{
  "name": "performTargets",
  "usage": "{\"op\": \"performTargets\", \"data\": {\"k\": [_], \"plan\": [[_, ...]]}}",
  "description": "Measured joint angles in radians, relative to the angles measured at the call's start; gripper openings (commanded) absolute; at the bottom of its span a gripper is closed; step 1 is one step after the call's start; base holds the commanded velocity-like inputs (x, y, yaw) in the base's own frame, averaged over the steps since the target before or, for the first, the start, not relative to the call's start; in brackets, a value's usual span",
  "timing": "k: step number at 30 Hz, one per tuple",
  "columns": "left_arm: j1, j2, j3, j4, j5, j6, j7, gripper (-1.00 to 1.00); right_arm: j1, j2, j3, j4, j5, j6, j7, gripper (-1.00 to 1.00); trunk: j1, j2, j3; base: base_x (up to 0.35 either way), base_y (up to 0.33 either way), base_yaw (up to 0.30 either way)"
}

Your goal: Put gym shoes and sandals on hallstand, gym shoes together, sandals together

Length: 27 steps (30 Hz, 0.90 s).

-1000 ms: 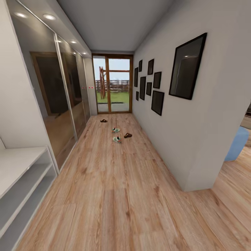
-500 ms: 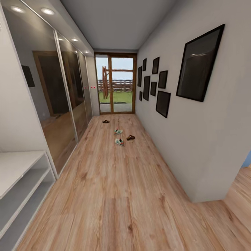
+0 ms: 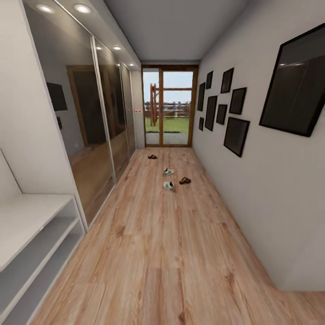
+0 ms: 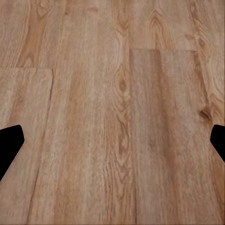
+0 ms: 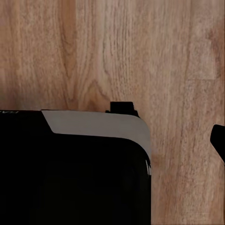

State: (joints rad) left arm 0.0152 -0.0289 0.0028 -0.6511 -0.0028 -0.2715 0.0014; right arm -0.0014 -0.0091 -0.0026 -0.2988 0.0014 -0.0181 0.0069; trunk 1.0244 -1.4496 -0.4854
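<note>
Far down the corridor floor (image 3: pixel 171 253) lie the two gym shoes, one (image 3: pixel 169 186) nearer and one (image 3: pixel 168 171) just beyond it. One dark sandal (image 3: pixel 184 181) rests right of the nearer gym shoe, the other sandal (image 3: pixel 152 157) further off near the glass door. The hallstand (image 3: pixel 31 212) stands at the near left, its bench top and shelves bare. Over bare planks my left gripper (image 4: pixel 112 145) is open, its black fingertips (image 4: pixel 9 150) at both picture edges. My right gripper (image 5: pixel 112 145) is open, one fingertip (image 5: pixel 219 140) showing beside the robot's dark body (image 5: pixel 70 173).
Mirrored sliding wardrobe doors (image 3: pixel 99 131) line the left wall past the hallstand. Black picture frames (image 3: pixel 234 131) hang on the right wall. A glass door (image 3: pixel 169 108) closes the far end. Wood floor runs between me and the shoes.
The whole view has shifted: the camera has advanced into the corridor, the right wall corner has moved to the lower right edge, and the shoes look slightly nearer. The shoes themselves have not moved.
</note>
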Motion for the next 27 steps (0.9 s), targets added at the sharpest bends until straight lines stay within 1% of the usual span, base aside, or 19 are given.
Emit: {"op": "performTargets", "data": {"k": [7,27], "plan": [[0.000,0.000,0.000,0.000,0.000,0.000,0.000,1.00,0.000,0.000,0.000,0.000,0.000,0.000,0.000,1.00,0.000,0.000,-0.003,0.348,0.000,0.086],[0.000,0.000,0.000,0.000,0.000,0.000,0.000,1.00,0.000,0.000,0.000,0.000,0.000,0.000,0.000,1.00,0.000,0.000,-0.004,0.348,0.000,0.004]]}}
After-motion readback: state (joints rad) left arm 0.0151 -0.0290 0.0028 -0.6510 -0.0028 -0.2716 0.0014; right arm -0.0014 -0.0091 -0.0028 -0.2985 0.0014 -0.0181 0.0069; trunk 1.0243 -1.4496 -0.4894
